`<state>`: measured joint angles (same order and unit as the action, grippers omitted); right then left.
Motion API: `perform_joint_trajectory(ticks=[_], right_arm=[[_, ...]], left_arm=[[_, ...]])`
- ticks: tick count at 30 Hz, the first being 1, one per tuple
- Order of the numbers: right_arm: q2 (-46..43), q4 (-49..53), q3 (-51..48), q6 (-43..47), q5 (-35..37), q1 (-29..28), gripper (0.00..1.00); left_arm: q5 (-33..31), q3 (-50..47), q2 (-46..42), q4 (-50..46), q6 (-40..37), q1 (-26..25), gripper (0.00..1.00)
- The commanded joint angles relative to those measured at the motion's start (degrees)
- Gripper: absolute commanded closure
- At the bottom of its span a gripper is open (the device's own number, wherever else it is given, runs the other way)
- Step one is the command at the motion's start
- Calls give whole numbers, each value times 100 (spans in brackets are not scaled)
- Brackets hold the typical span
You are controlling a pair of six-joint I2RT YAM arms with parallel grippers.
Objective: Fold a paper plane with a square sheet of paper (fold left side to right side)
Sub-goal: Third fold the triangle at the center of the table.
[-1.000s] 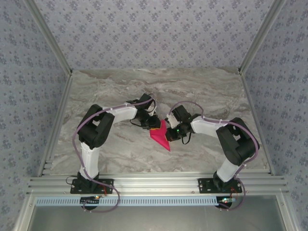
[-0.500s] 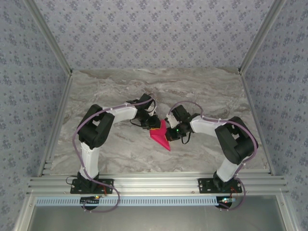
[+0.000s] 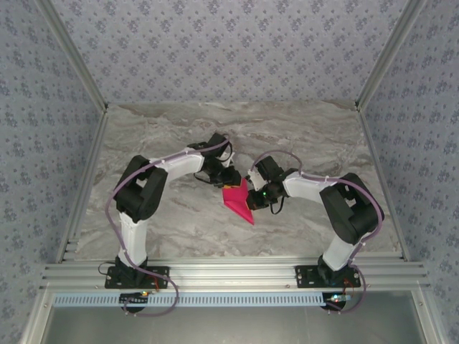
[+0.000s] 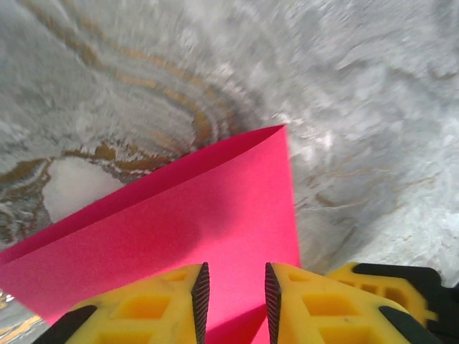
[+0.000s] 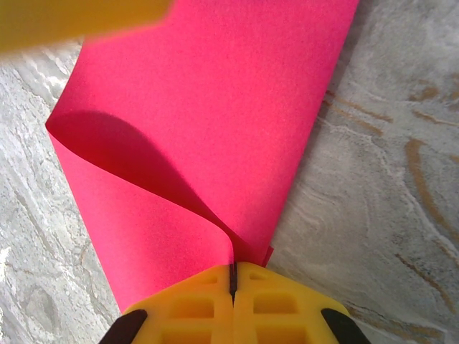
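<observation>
Barely shifted: pink sheet [image 3: 239, 201], middle of surface [image 3: 308, 136], nose at 5 o'clock, top flap curled, uncreased. My right claw [image 5: 233, 274] clenched on its edge. My left claw [image 4: 233, 279] drew back toward 11 o'clock, jaws released. I judge fold half-done; pressing, creasing remain.

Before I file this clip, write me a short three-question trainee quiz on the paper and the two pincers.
1. True or false: the right pincer is shut on the pink paper.
2. Choose: the jaws of the left pincer stand (A) apart or (B) pressed together.
3. Fill in: the paper lies on a ___-patterned table.
Key: 1 true; 2 A; 3 marble.
</observation>
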<state>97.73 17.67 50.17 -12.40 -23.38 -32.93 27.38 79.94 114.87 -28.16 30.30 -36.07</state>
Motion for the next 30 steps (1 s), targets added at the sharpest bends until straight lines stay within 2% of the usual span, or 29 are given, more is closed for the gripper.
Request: perform_joint_trajectory(ticks=[1,4,9,13,19,30], right_arm=[[321,444,-92,132,306,-77,100],[335,449,-86,142,310,-74,100],[378,481,-11,157,299,-82,100],[398,518,29,168,299,-75,100],[390,560,12,177,307,-77,100],[398,565,1,177,303,-85,100]], left_arm=[[-83,172,-614,-303,-158,97,70],[25,-262,-1043,-120,-10,69,76],[493,-1403,-1540,863,586,-186,85],[629,-1986,-1639,1612,1028,-466,86],[594,-2274,-1371,2085,1225,-634,86],[383,-2332,-989,2268,1181,-674,86]])
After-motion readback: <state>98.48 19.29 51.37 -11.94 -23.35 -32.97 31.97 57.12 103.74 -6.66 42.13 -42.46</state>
